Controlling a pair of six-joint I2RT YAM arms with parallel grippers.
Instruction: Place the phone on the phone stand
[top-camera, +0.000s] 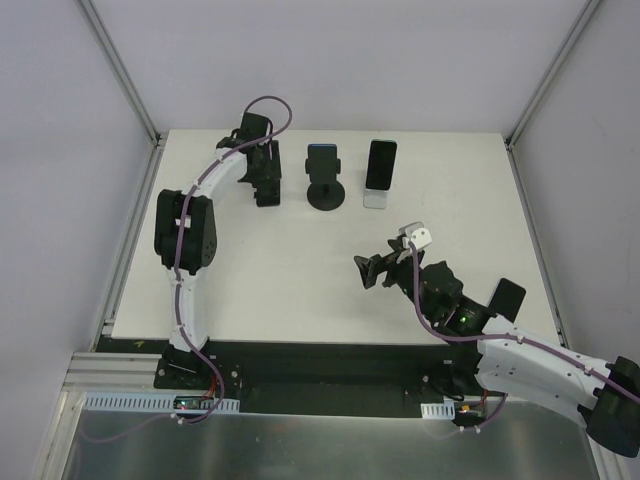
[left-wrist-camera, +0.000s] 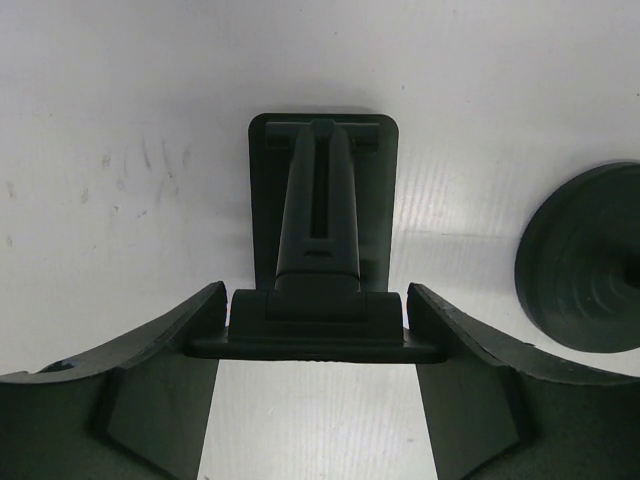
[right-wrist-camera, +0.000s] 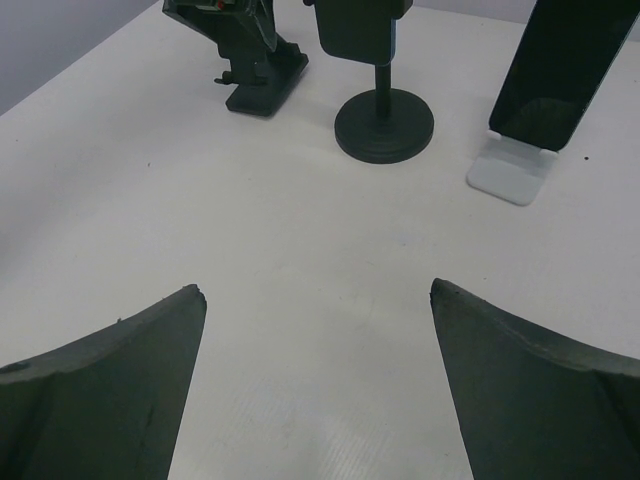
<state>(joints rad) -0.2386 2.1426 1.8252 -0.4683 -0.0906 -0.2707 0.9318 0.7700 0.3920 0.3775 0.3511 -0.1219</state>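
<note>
Left pincer (left-wrist-camera: 315, 300) brackets the empty folding stand (left-wrist-camera: 320, 220) at the tabletop's (top-camera: 280, 270) 11 o'clock, grip unclear, probably steadying it; right pincer (right-wrist-camera: 318, 290) gapes empty at 4 o'clock, facing a blue-edged phone (top-camera: 322, 158) and a dark phone (top-camera: 381, 163) propped upright near 12.

The right wrist view's top edge crops the phone (right-wrist-camera: 565, 70) on the white stand (right-wrist-camera: 510, 172) and the second phone (right-wrist-camera: 358, 25) on the pole stand (right-wrist-camera: 384, 125). The left wrist view's right edge cuts the round base (left-wrist-camera: 585, 265).
</note>
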